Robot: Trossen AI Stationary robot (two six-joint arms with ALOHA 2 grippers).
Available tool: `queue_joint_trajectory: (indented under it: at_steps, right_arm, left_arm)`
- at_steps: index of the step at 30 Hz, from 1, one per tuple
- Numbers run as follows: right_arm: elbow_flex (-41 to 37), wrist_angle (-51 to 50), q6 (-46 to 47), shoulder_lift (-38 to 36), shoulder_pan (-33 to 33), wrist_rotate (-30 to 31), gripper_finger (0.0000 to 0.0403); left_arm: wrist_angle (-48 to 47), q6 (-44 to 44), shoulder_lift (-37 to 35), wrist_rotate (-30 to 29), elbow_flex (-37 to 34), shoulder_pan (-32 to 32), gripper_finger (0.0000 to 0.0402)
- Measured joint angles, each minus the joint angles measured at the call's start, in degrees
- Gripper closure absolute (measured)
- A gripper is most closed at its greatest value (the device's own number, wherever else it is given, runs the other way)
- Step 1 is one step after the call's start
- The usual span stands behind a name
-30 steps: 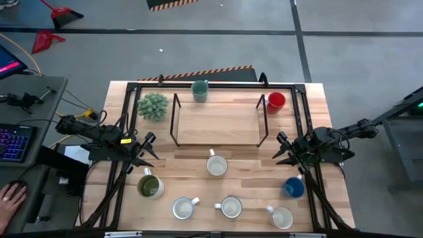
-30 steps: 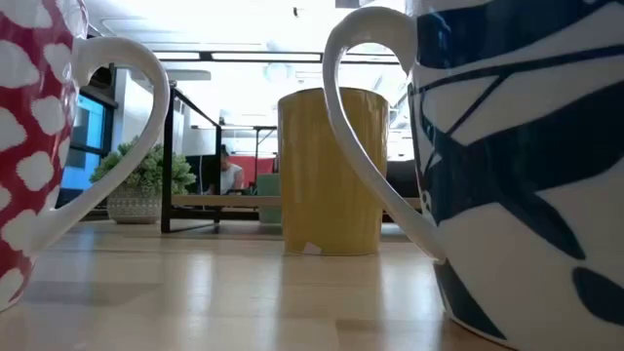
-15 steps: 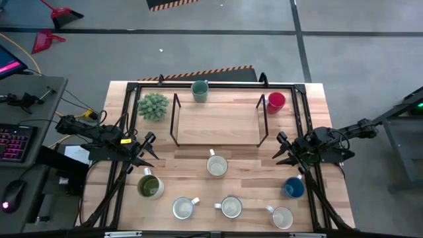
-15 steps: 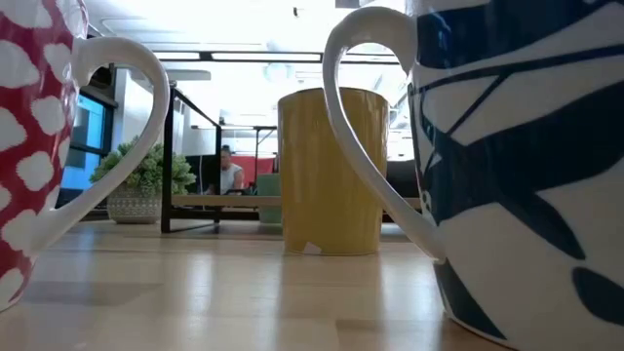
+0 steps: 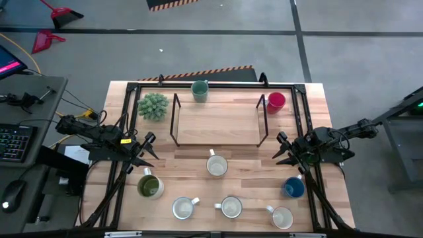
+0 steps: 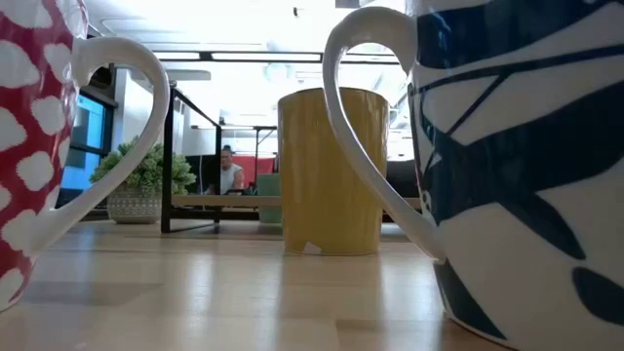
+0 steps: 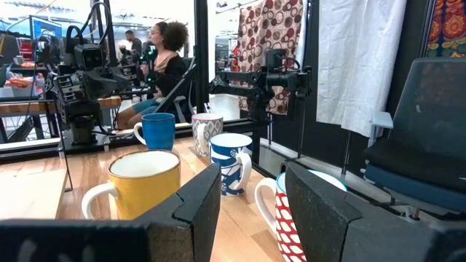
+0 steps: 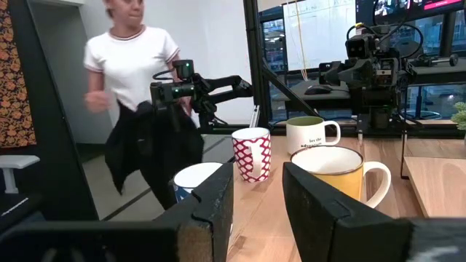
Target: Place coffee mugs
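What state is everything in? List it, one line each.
teal mug: upright, behind the shelf
red mug: upright, off the shelf's right end
olive mug: upright, on the table
blue mug: upright, on the table
yellow mug and three patterned mugs: upright, on the table
shelf: top bare
plant: upright
left pincer: open, empty
right pincer: open, empty

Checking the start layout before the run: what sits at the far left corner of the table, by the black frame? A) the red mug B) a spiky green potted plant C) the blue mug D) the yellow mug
B: in the high view the potted plant stands at the far left beside the black frame, while the red mug is at the far right and the blue mug near the right edge.
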Motion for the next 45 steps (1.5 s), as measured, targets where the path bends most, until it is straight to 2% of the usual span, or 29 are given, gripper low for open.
queue_joint_trajectory:
  at_steps: [19,27,38,45]
  right_arm:
    - [0.0,0.0,0.0,0.0,0.0,0.0,0.0295]
    - [0.0,0.0,0.0,0.0,0.0,0.0,0.0295]
    - [0.0,0.0,0.0,0.0,0.0,0.0,0.0295]
    - [0.0,0.0,0.0,0.0,0.0,0.0,0.0295]
  left_arm:
    - [0.1,0.0,0.0,-0.4,0.0,0.0,0.0257]
    - [4.8,-2.1,0.0,-8.3,0.0,0.0,0.0257]
    - [22.2,-3.4,0.0,-22.7,0.0,0.0,0.0257]
    - [20.2,-3.8,0.0,-25.2,0.0,0.0,0.0257]
